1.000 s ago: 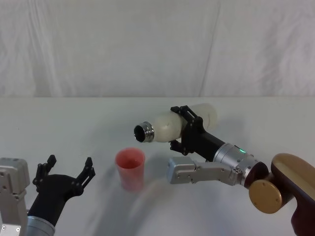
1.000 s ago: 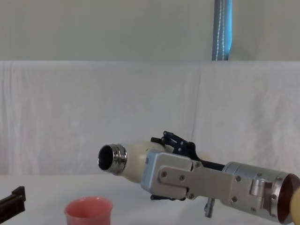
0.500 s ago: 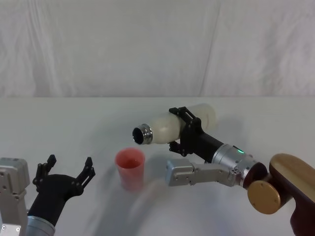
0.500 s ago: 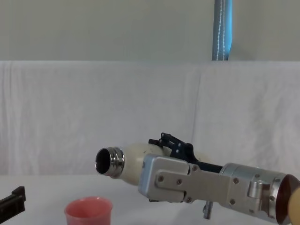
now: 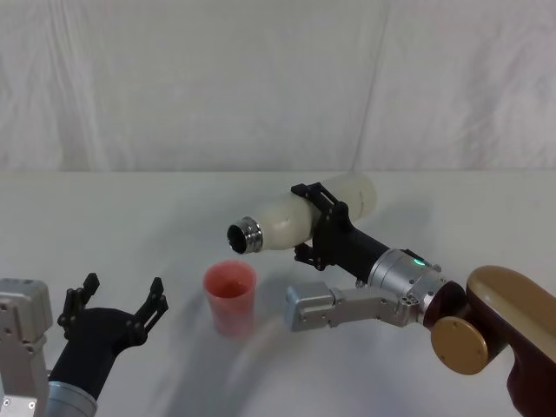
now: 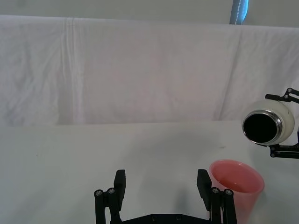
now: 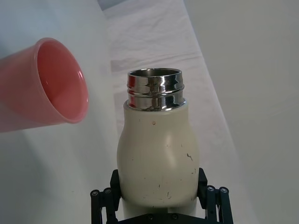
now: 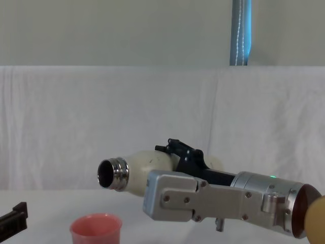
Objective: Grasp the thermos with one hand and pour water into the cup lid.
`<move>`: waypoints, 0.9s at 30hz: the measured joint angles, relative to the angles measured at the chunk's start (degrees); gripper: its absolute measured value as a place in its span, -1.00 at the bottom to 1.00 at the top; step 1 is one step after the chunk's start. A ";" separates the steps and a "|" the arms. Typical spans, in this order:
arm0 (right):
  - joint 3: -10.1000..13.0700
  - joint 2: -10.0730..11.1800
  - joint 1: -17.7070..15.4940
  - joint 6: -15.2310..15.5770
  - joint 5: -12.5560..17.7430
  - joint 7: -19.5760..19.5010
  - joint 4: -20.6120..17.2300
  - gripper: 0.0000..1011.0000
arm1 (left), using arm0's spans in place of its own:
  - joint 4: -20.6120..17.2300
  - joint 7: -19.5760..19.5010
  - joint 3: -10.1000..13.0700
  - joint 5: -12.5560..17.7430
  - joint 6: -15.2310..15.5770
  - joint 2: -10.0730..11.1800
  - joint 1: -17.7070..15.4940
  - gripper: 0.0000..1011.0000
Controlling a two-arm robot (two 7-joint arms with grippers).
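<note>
- Holding the thermos (image 5: 300,217) in my right hand (image 5: 323,228), I am keeping its fingers pinched around the cream body, with the bottle lying almost level above the surface (image 5: 130,217).
- Pointing the steel neck toward my left, I am placing its open mouth just above and slightly behind the cup lid (image 5: 230,298), which is standing upright on the surface.
- Judging the step, I am at the tipping stage of the pour; no water is visible leaving the mouth yet.
- Planning the next move, I am expecting to need a further downward roll of the wrist, while bringing the mouth squarely over the pink rim so the stream is not falling behind it.
- Resting my left hand (image 5: 113,314) low beside the cup lid, I am leaving its fingers spread and gripping nothing.
- Checking room, I am seeing open surface all around the cup lid, with the white backdrop (image 5: 261,78) well behind the thermos.
</note>
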 joint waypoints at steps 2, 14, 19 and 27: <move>-0.16 0.08 0.13 0.04 -0.37 -0.30 0.01 0.90 | 0.00 0.00 0.00 0.00 0.00 0.00 0.00 0.98; -1.15 0.73 0.76 0.25 -2.30 -1.58 -0.12 0.90 | 0.00 0.00 0.00 0.00 0.00 0.00 0.00 0.98; -1.47 0.79 1.00 0.50 -2.69 -1.65 -0.12 0.90 | 0.00 0.00 0.00 0.00 0.00 0.00 0.00 0.98; -1.83 0.76 1.38 0.81 -3.12 -1.67 -0.09 0.90 | 0.00 0.00 0.00 0.00 0.00 0.00 0.00 0.98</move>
